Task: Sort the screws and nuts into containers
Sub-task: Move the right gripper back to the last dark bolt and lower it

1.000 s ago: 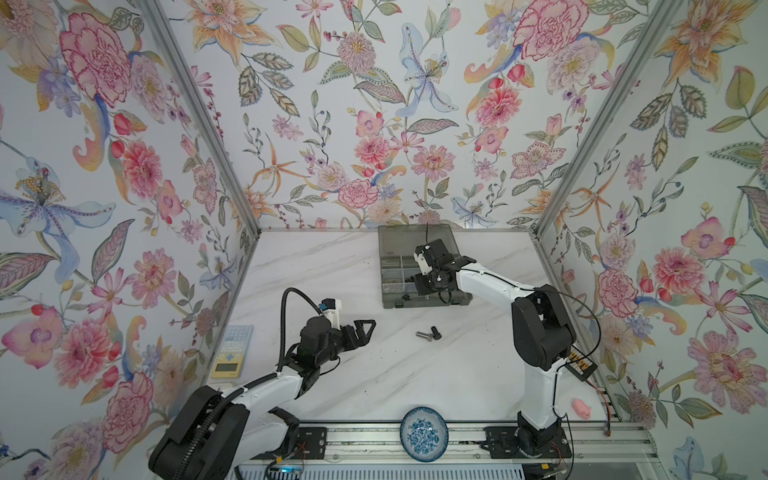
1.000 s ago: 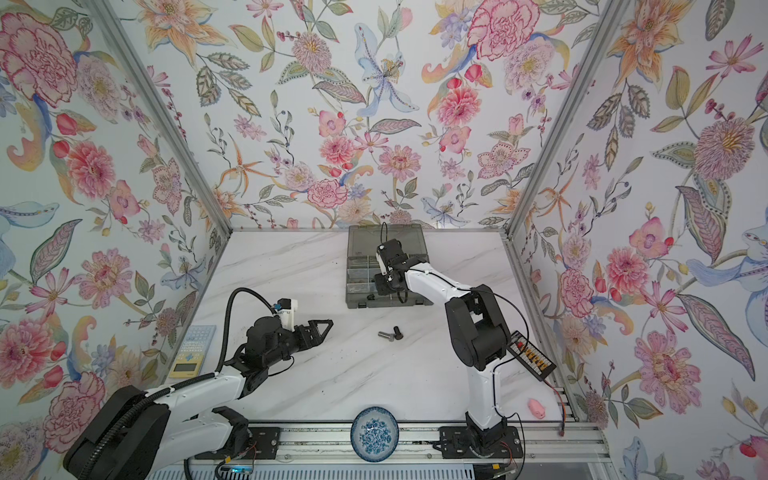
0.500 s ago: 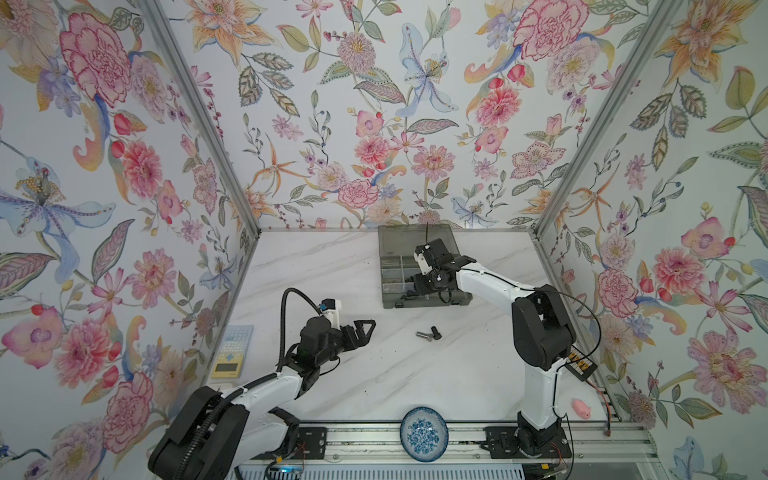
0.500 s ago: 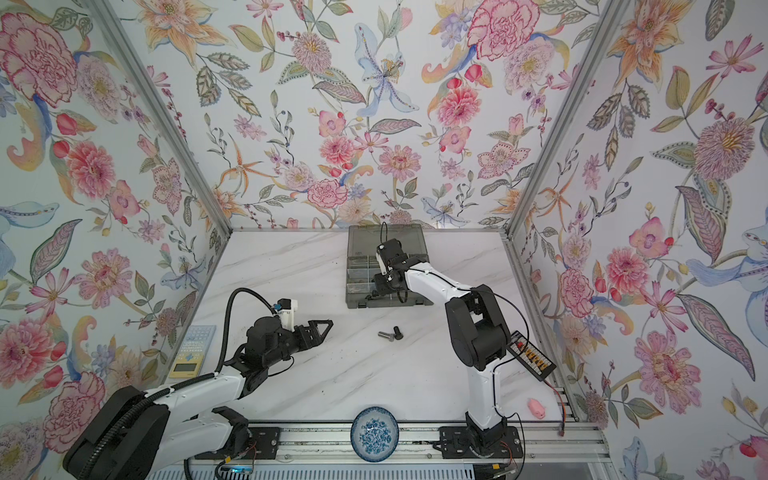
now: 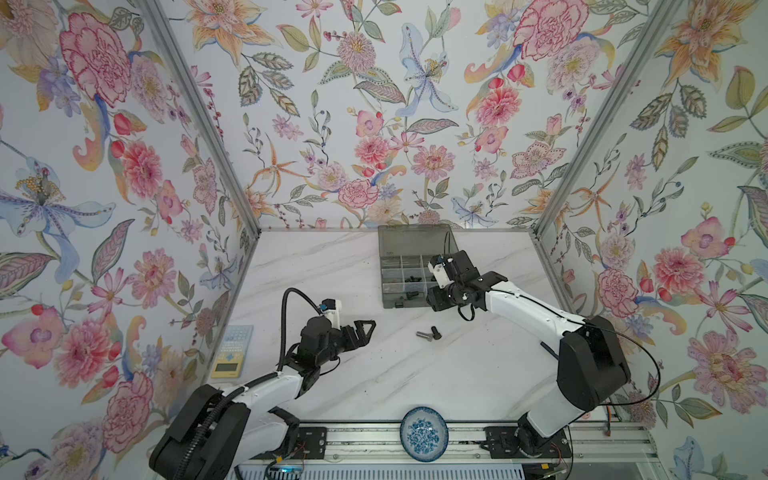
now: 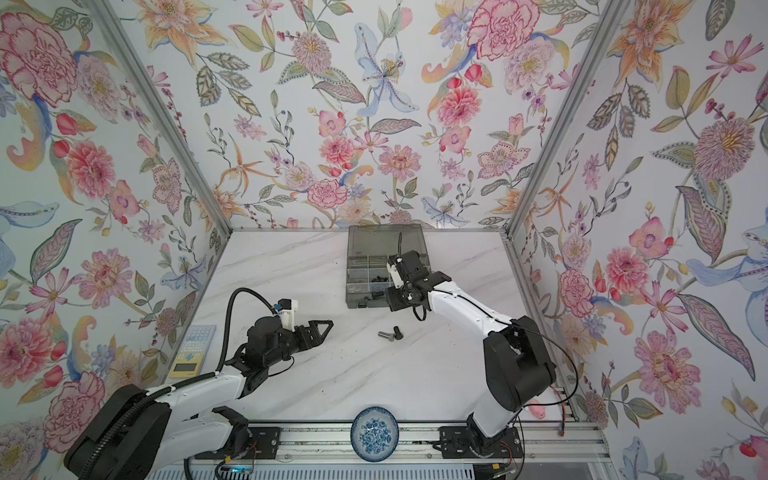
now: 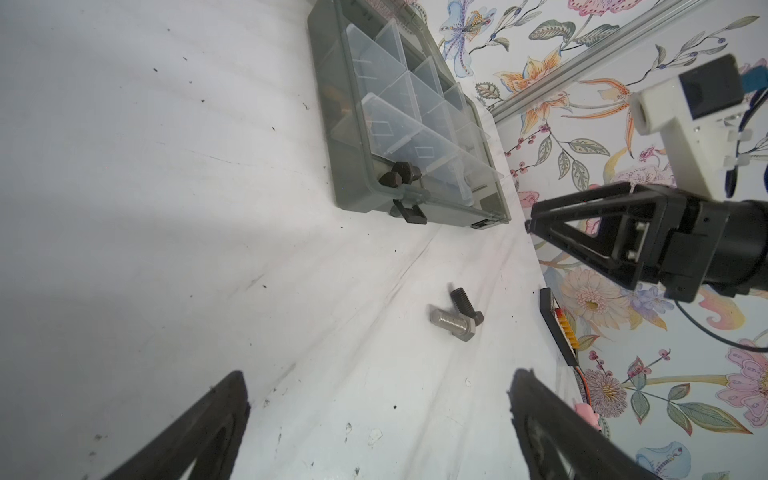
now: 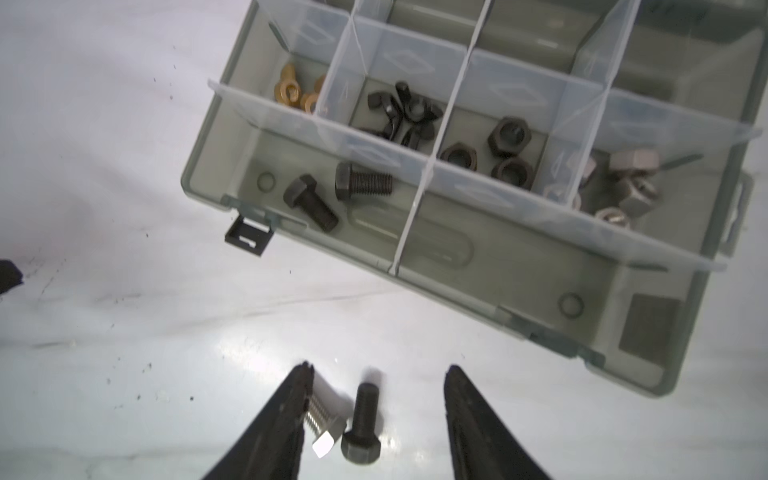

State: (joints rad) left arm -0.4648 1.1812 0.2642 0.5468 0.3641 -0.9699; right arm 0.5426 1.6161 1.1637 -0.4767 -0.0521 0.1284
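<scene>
So, my right hand [image 8: 379,368]: fingers apart, holding nothing, hanging by the front edge of the box [image 8: 519,270].
My left hand [image 7: 379,374]: spread wide and empty, over the tabletop [image 5: 415,382] between its left edge and the loose pair.
Loose pair: a black bolt [image 8: 363,424] and a silver bolt [image 8: 324,428] lie mid-tabletop, just off the box's front edge, heads touching in a V.
Sorted so far: boxed bolts [image 8: 316,203] sit in the front corner compartment by the latch [image 8: 248,239]; nuts [image 8: 498,153] fill the row behind.
Risk, double pick: closing on one could pinch or drag its neighbour, since they touch.
Risk, rolling: I judge the round shanks may skid out of my fingertips on the smooth tabletop.
Risk, hidden part: one of my fingers covers part of the silver bolt, so I may misjudge how it lies.
Risk, bad drop: letting go off-centre could bounce a bolt over the divider [image 8: 374,145] among the nuts.
</scene>
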